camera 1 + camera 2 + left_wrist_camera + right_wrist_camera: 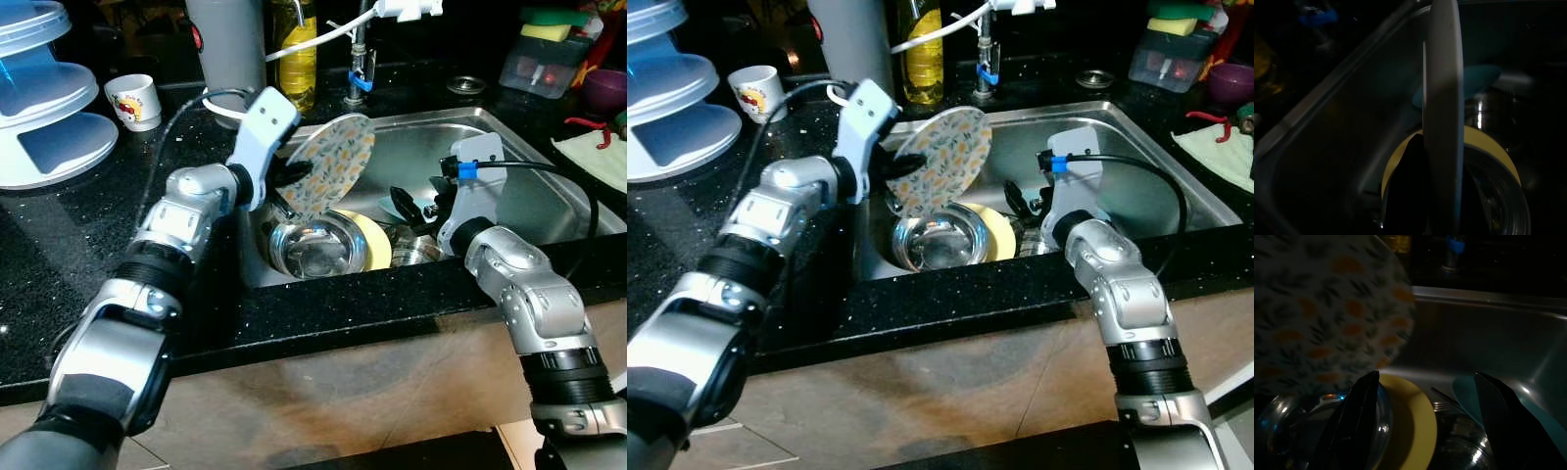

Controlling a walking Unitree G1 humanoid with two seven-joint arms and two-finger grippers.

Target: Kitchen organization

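Stainless steel sink (549,211) set in black speckled countertop (69,255), holding one patterned plate (328,164), one yellow plate (375,238), one steel bowl (315,249) and one teal item (1465,392) of unclear kind; one fork (1439,405) partly visible behind the yellow plate. On the countertop: one white cup (133,101) with a printed figure, one oil bottle (297,61) cut off by the top edge, one tiered white-and-blue rack (44,108) cut off at the left, one lidded plastic container (545,67) near the far right corner. One faucet base (358,73) with blue band behind the sink, spout out of frame. Further dishes under the right arm in the sink, too dark and crowded to count. Left gripper (291,176) closed on the rim of the patterned plate, plate held tilted on edge above the steel bowl and yellow plate; in the left wrist view, plate edge-on between the fingers (1405,191), one finger dark against the yellow plate. Right gripper (1427,423) wide apart, holding nothing, poised low inside the sink by the teal item, to the right of the yellow plate and steel bowl; contact with dishes not determinable. Wrist views very dark; sink floor detail hard to make out.
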